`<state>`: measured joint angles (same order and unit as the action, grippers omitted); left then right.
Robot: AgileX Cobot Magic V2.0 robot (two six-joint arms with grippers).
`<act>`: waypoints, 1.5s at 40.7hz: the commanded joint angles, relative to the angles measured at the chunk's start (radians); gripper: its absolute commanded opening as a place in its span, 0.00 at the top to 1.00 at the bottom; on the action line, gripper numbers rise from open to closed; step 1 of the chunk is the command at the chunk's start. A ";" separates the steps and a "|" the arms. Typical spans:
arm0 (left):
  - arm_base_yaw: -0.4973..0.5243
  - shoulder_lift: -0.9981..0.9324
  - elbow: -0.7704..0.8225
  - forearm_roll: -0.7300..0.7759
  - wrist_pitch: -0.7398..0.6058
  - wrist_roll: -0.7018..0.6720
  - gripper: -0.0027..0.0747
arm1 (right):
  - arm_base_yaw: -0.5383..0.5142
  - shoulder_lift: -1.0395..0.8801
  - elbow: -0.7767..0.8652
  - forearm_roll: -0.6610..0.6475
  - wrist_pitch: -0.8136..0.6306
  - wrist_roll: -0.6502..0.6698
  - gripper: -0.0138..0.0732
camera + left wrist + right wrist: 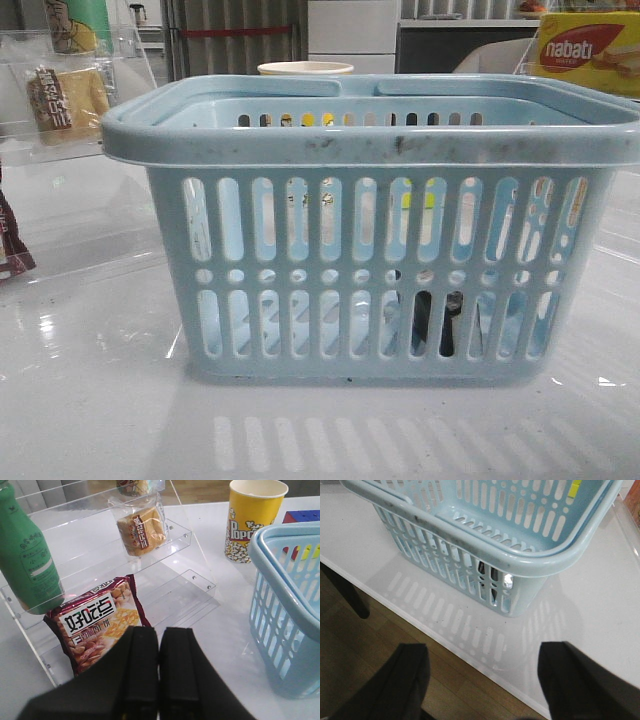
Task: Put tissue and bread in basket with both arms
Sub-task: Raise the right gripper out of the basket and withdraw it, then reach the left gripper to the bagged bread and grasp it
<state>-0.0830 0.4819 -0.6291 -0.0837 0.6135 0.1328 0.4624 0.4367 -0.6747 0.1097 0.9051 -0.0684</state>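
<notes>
Centre table stood the basket, a dark packet, likely the tissue, showing through its slots. Far left, the bread sat shelved: light, crinkly, slippery; pinch its middle. My left gripper was closed, empty; my right gripper gaped empty.

Clear acrylic stepped rack as landmark. Green bottle leans at one end of rack's middle step. Dark red snack packet with peanut print stands on lowest step, just beside the bottle's base. Yellow popcorn cup on white table, near rack's other end. Yellow nabati box sits well apart from rack.
</notes>
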 commanded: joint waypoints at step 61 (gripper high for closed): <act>0.081 1.180 -0.713 -0.237 -0.356 -0.016 0.23 | -0.002 0.005 -0.026 0.001 -0.066 -0.008 0.20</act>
<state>-0.0041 1.6700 -1.2755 -0.2963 0.3415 0.1270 0.4624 0.4367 -0.6747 0.1097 0.9051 -0.0684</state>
